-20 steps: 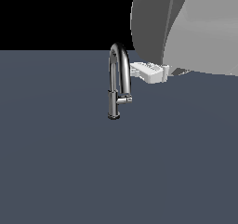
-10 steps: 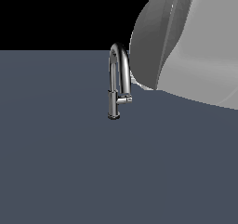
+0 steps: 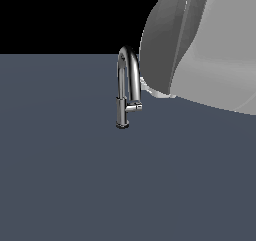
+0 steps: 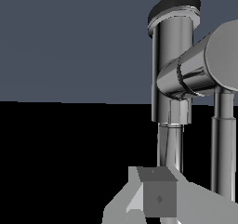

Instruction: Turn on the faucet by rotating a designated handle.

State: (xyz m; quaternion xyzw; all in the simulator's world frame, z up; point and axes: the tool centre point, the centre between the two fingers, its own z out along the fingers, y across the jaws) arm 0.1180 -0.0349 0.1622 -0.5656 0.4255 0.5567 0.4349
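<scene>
No writing shows. The arm [image 3: 210,45] now looms larger beside the faucet [image 3: 127,85]; handle [image 4: 200,69] close; hand [image 4: 155,197] state: cannot tell.

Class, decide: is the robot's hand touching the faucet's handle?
Cannot tell. In the wrist view the hand sits close by the handle, neither contact nor gap plain; the exterior view hides the hand.

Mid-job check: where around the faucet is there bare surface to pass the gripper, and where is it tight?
Bare grey surface lies on the exterior view's left of the faucet and in front of it. It is crowded on the exterior view's right: the arm's big grey body sits close to the spout, just above the handle. The wrist view shows the handle very near.
</scene>
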